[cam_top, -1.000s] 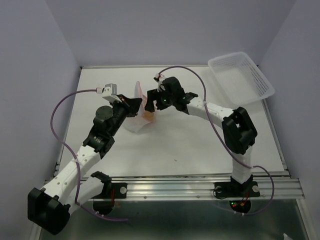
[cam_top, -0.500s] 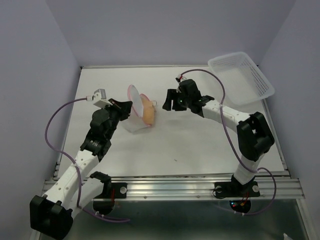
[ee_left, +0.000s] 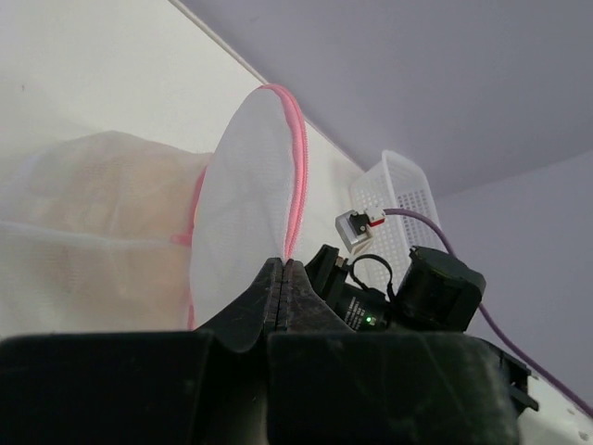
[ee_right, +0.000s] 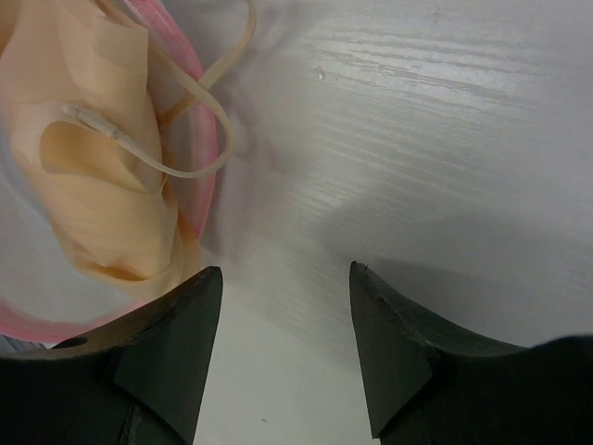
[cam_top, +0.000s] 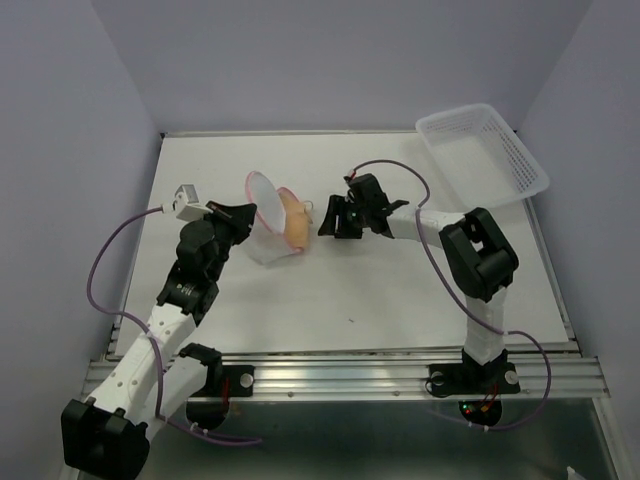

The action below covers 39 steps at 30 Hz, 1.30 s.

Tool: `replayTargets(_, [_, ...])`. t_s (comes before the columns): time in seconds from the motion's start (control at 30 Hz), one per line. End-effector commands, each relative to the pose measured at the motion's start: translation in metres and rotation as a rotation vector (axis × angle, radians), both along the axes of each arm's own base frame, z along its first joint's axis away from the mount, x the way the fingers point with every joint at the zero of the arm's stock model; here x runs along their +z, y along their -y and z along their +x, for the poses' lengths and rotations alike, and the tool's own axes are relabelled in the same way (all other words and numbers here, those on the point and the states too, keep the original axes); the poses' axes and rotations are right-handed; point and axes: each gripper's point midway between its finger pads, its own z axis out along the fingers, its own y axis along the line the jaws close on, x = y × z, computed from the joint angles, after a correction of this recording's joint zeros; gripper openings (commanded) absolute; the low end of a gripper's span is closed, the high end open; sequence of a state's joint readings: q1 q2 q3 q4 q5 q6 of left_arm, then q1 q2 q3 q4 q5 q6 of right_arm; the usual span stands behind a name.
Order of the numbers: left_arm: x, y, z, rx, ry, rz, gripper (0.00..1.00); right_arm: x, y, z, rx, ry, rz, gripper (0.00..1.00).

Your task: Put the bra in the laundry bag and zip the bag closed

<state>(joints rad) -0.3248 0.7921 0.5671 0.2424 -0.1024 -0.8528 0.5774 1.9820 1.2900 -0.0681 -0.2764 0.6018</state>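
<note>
Because the bra [ee_right: 93,176] is soft padded fabric, it will probably weigh almost nothing, crumple under a push and spring back a little at the cups. It lies in the open mouth of the laundry bag [cam_top: 268,245], and from the left wrist view it shows as a peach shape through the mesh. One thin strap [ee_right: 199,116] loops out over the pink zipper rim [ee_right: 202,190] onto the table [cam_top: 400,290] just beside the bag. That strap looks like the part most likely to snag the zipper, so it is best nudged or pinched at the loop and tucked inside. The bag itself is limp mesh that will likely slide and collapse unless held. The stiffer rim is the safer place to grip.

The left gripper [ee_left: 283,269] has its fingers pressed together on the edge of the round lid [ee_left: 250,213], holding it upright on the bag's left side. The right gripper [ee_right: 283,278] hangs low just to the right of the bag's mouth, its fingers spread wide and holding nothing.

The table is smooth, white and faintly grained, so the bag may skid on it. A white slotted basket [cam_top: 485,155] sits well away to the bag's right, tilted at the table's far corner. Plain lavender walls [cam_top: 60,150] close in the table.
</note>
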Motion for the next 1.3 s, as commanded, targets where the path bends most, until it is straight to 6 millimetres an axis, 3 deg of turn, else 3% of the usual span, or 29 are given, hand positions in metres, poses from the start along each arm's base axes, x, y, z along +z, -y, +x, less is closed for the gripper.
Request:
replayTargets(0.0, [0.030,-0.009,0.001,0.064,0.042,-0.129,0.00,0.030,-0.025,0.015,0.011,0.066,0.127,0.63])
replayTargets(0.27, [0.009,-0.031,0.000,0.205,-0.036,-0.231,0.00,0.026,-0.046,0.024,0.034,0.046,0.222,0.63])
replayTargets(0.37, [0.012,-0.036,-0.004,0.225,-0.020,-0.257,0.00,0.015,-0.054,0.024,0.023,0.001,0.226,0.63])
replayTargets(0.5, [0.014,-0.042,-0.009,0.248,-0.011,-0.270,0.00,0.008,-0.049,0.029,-0.037,-0.013,0.202,0.60])
replayTargets(0.67, [0.007,-0.042,-0.009,0.249,-0.028,-0.262,0.00,0.007,-0.048,0.032,-0.055,-0.012,0.206,0.59])
replayTargets(0.87, [0.001,-0.035,-0.007,0.220,-0.043,-0.260,0.00,0.005,-0.070,0.025,0.028,-0.001,0.178,0.58])
replayTargets(1.03, [-0.001,-0.035,-0.008,0.218,-0.041,-0.263,0.00,0.029,-0.098,0.019,0.140,0.075,0.205,0.59])
replayTargets(1.17, [-0.001,-0.033,-0.008,0.203,-0.037,-0.264,0.00,0.052,-0.110,0.018,0.186,0.126,0.260,0.59])
replayTargets(1.27, [-0.002,-0.030,-0.007,0.191,-0.041,-0.271,0.00,0.058,-0.114,0.019,0.199,0.128,0.279,0.59])
